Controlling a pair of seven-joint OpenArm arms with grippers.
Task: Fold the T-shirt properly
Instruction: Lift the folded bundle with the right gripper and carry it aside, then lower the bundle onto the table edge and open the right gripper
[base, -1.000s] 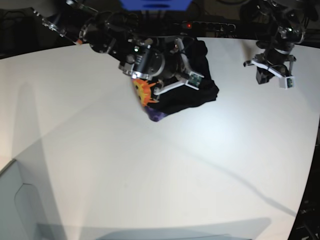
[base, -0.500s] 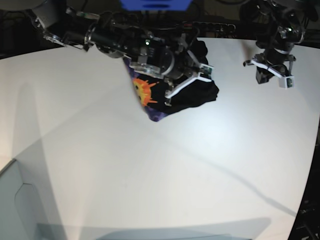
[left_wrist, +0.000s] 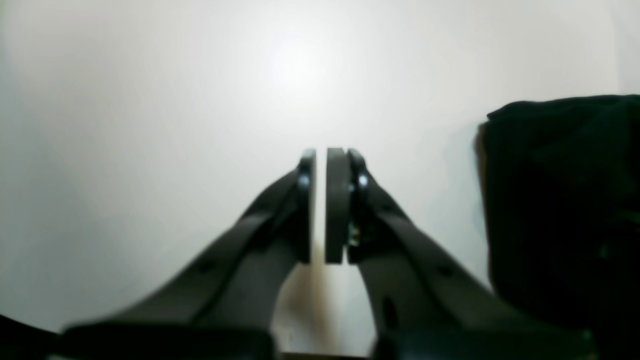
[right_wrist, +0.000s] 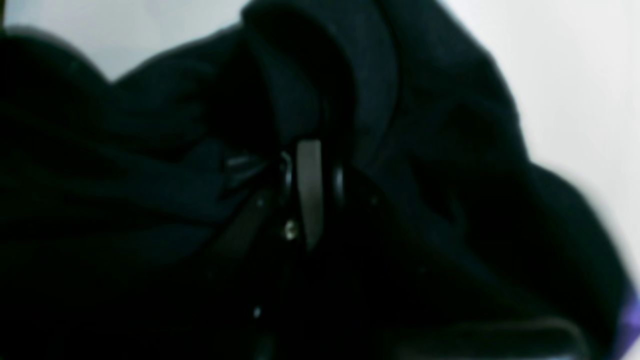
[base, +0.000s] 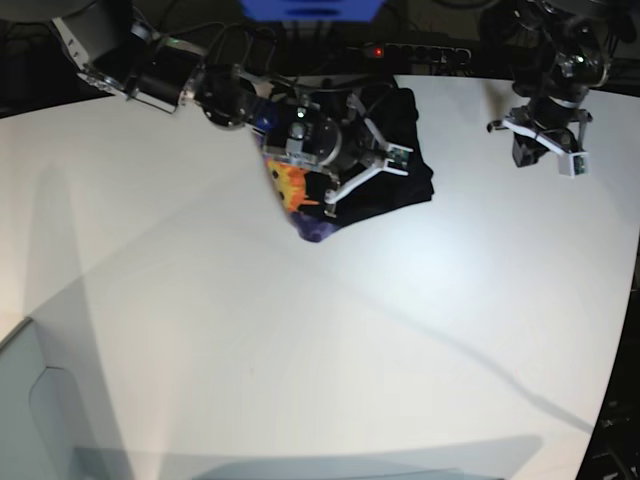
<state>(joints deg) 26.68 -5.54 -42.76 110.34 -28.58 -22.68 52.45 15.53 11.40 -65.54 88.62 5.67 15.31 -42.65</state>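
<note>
One T-shirt bunched, two arms, white table

The right pincer has been lowered onto the T-shirt. The cloth bundle is still bunched, and the orange print is now partly covered by the arm.
</note>
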